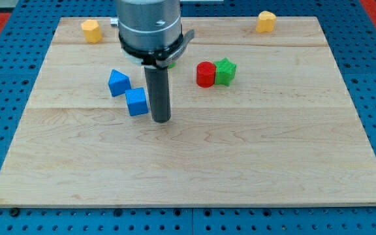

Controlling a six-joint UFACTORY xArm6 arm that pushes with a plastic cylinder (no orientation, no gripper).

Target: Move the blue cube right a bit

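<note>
The blue cube (136, 102) lies on the wooden board (188, 163), left of the view's centre. A second blue block (118, 83), wedge-like in shape, sits just up and to the left of it, close or touching at a corner. My tip (162, 120) is down on the board just right of the blue cube, slightly lower in the view, with a narrow gap or light contact; I cannot tell which.
A red cylinder (205, 74) and a green star-like block (226, 71) touch each other right of the rod. A yellow block (91, 30) sits at the top left, another yellow block (266, 21) at the top right. A green bit (171, 63) peeks from behind the arm.
</note>
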